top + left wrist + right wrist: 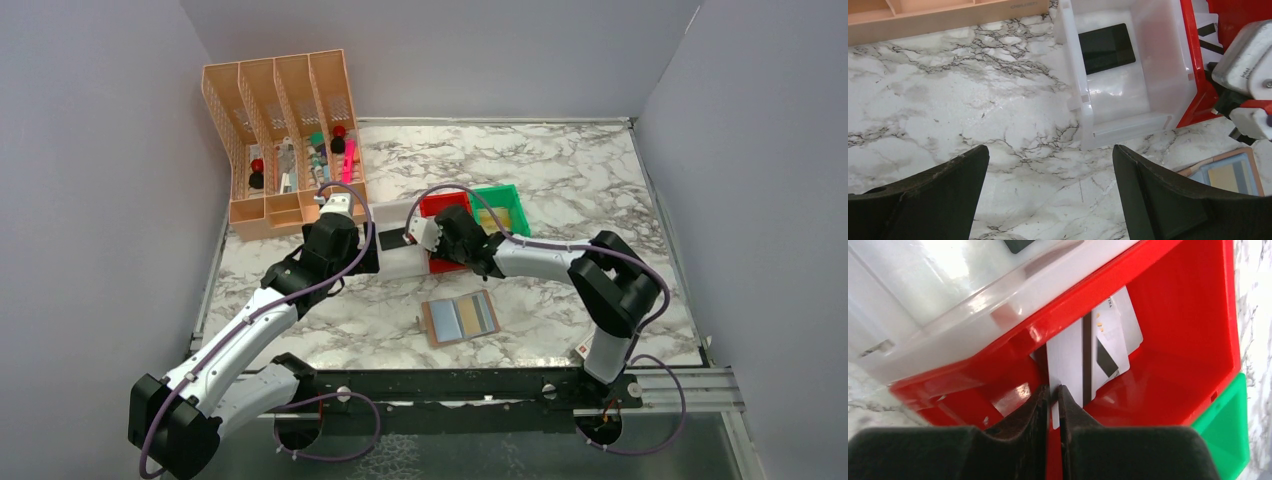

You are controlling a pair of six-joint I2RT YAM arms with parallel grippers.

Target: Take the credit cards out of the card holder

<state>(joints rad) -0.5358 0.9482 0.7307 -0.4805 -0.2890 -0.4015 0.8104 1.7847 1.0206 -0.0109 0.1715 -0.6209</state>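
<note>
Red bin (pixel 1188 315), right gripper (pixel 1054 390) angled inside

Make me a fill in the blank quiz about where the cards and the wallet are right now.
1. The dark card lies in the ___ bin.
2. The right end effector has between its fingers a white card that stands in the ___ bin.
3. The wallet on the table is not shut but ___.
4. The left end effector is open and holds ___.
Missing words: white; red; open; nothing.
</note>
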